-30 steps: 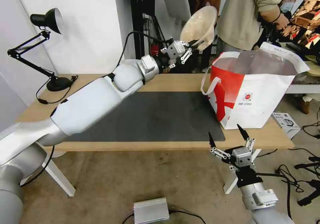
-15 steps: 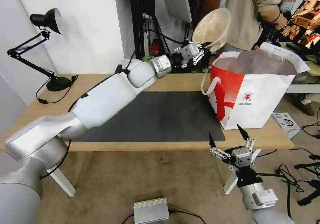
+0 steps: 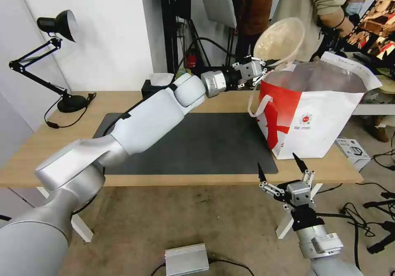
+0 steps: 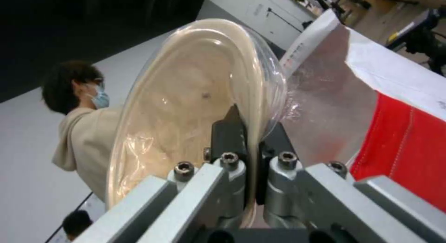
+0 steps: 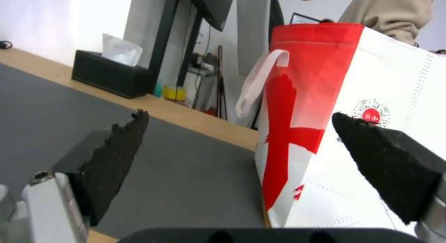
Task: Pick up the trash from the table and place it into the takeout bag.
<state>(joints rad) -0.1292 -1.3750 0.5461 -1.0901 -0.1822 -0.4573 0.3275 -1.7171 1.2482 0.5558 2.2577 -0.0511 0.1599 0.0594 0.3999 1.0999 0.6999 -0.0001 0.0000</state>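
My left claw, in the upper centre of the head view, is clamped on the rim of the bowl. The wrist view shows both fingers pinching that thin rim edge-on. The bowl is tipped on its side, its open face turned toward the camera, with a smeared, cloudy film inside; I see no loose scraps. It hangs in the air just above the near left rim of the bag, which stands upright at the right end of the bench. The bag's mouth gapes open to the right of the bowl, showing silver lining; what lies inside is hidden. My left arm is clearly the nearer one. My right claw hangs low in the frame, off the bench's front edge, wide open and empty.
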